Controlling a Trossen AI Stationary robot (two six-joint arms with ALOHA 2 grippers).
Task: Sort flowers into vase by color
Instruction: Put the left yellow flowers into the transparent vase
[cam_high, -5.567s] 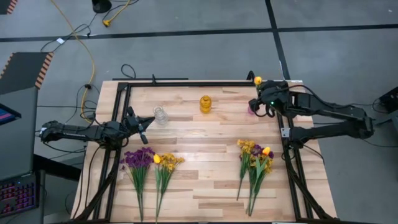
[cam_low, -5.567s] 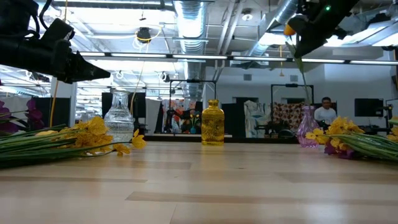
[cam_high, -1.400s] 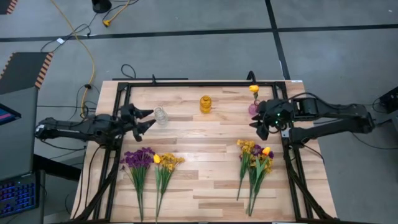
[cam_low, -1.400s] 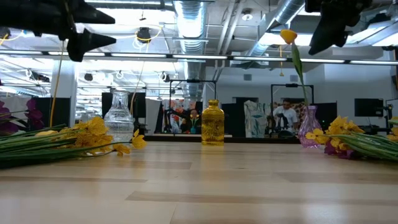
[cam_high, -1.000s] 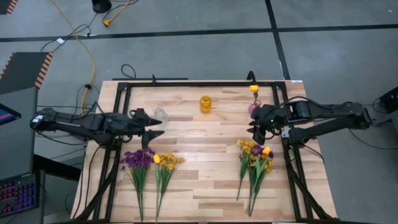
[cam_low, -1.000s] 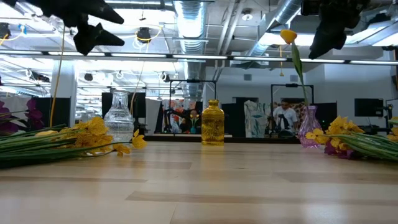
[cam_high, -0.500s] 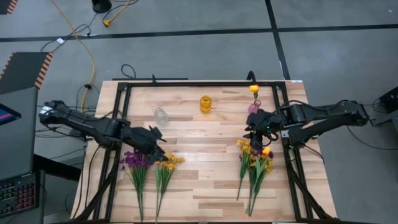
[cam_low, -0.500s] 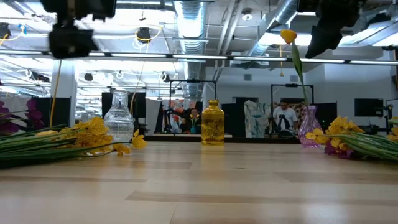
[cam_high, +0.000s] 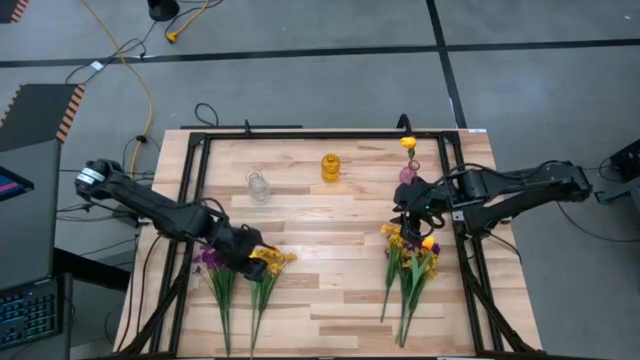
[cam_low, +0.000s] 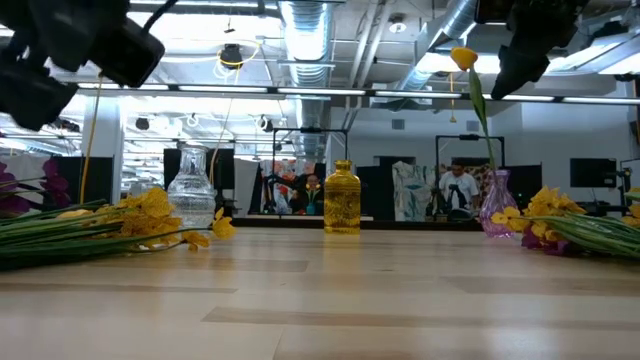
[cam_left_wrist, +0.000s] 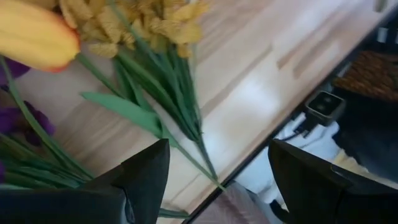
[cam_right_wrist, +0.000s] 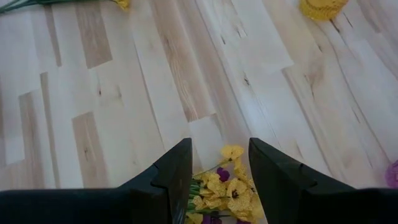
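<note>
The left hand (cam_high: 250, 250) hung open and empty over the left green-stemmed yellow and purple flowers (cam_high: 262, 272) on the pale wooden bench (cam_high: 330, 215). The right hand (cam_high: 403, 222), open and empty, hung above the right flower bunch (cam_high: 412, 255).

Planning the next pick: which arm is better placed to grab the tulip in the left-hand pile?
Left. Its open tool hovers over that pile, with the tulip just ahead of it. The right tool is over the other pile.

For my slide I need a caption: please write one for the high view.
Both arms lowered over flower piles: left gripper above the left flowers, right gripper above the right flowers, jaws open.
</note>
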